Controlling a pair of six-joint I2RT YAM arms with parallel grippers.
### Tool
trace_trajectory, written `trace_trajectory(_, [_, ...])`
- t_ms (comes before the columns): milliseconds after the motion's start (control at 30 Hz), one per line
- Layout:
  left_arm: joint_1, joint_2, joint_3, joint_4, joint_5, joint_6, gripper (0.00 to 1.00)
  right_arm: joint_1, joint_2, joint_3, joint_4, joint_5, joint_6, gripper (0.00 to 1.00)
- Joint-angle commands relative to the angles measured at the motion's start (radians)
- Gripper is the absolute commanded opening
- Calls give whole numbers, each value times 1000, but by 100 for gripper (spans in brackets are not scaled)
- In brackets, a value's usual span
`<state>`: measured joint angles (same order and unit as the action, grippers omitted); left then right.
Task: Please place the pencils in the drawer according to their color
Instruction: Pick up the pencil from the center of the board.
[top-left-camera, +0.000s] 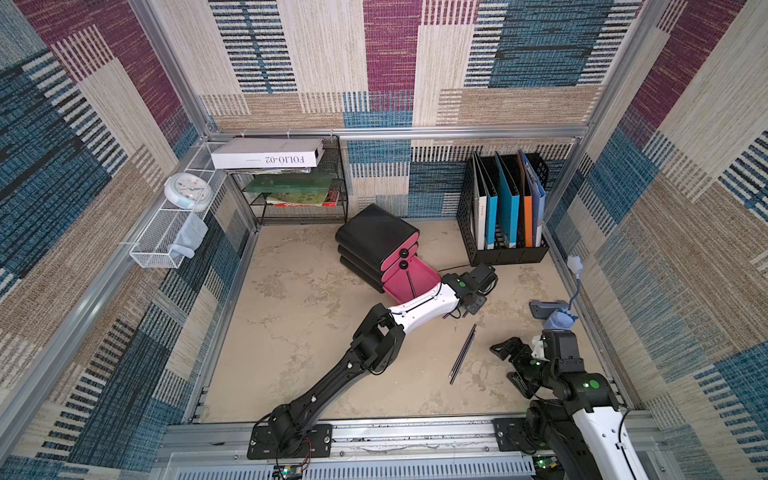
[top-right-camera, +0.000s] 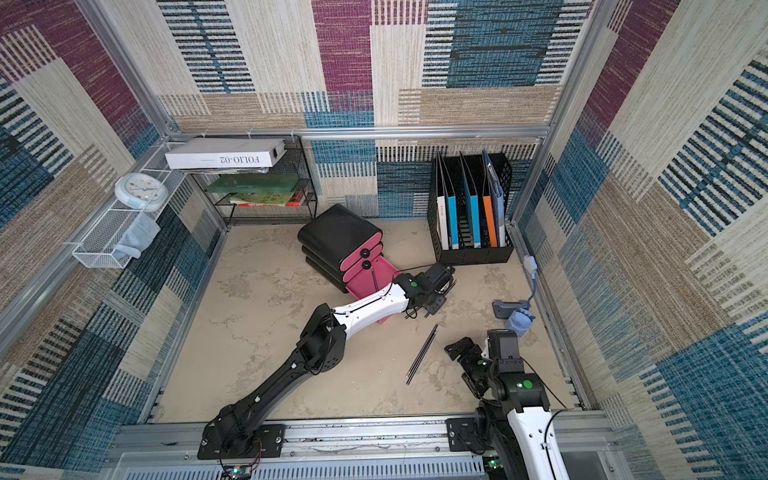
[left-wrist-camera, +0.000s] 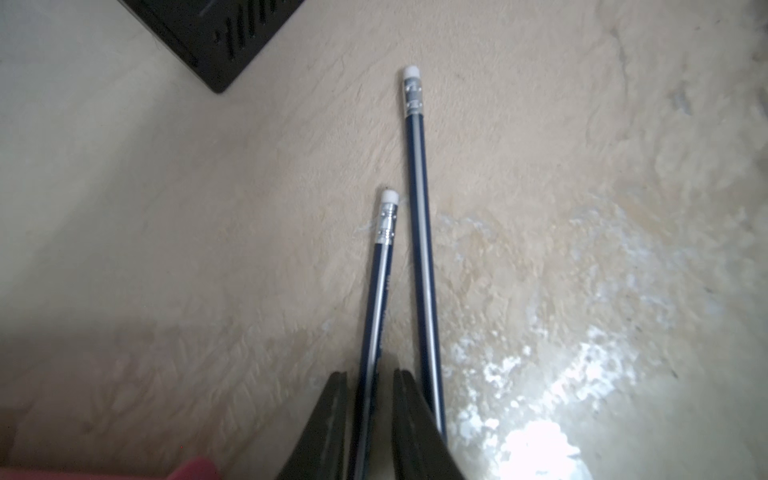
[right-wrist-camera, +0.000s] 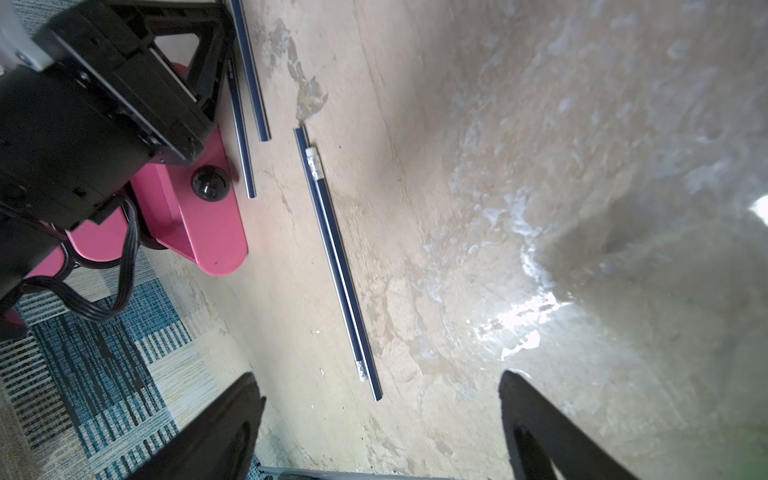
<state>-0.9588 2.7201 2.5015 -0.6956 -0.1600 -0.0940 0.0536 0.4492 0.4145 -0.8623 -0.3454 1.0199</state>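
**Left claw straddles a navy pencil beside the open pink drawer**

The left gripper (left-wrist-camera: 365, 376) sits low over the beige table (top-left-camera: 291, 332), just beside the black drawer unit (top-left-camera: 374, 232). Its 2 fingers stand narrowly apart, 1 on each side of a navy pencil (left-wrist-camera: 376, 299) with a white eraser tip. They do not pinch it yet. A 2nd navy pencil (left-wrist-camera: 422, 232) lies just beside it, outside the fingers.

The lowest pink drawer (top-left-camera: 426, 276) of the 3 stands pulled out, and 1 dark pencil (top-left-camera: 410, 282) lies inside it.

Between the 2 arms, a tight bundle of navy pencils (top-left-camera: 463, 353) lies flat on the table, near the right gripper (right-wrist-camera: 380, 415). That claw hovers with its jaws spread wide and nothing between them. A black file rack (top-left-camera: 503, 253) stands against the back wall.
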Motion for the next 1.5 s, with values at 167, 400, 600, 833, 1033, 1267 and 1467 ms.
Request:
trace_trajectory(167, [0,14,-15,-127,23,-3,8,2,2,15,13,-7,4,93])
trace_trajectory(400, [-1,12,14,-150,36,-15,0,1,2,18,24,-16,13,93])
trace_trajectory(600, [4,-22,32,-152,37,-49,0,1,1,17,33,-23,16,93])
trace_trajectory(833, [14,-68,60,-151,33,-95,0,1,0,14,44,-30,20,93])
trace_trajectory(1033, [14,-116,66,-145,35,-127,0,2,0,10,53,-33,25,93])
trace_trajectory(1267, [26,-204,18,-146,1,-202,0,1,6,11,74,-44,29,93])
trace_trajectory(1467, [59,-308,-101,-144,-51,-326,0,1,14,12,104,-60,29,93])
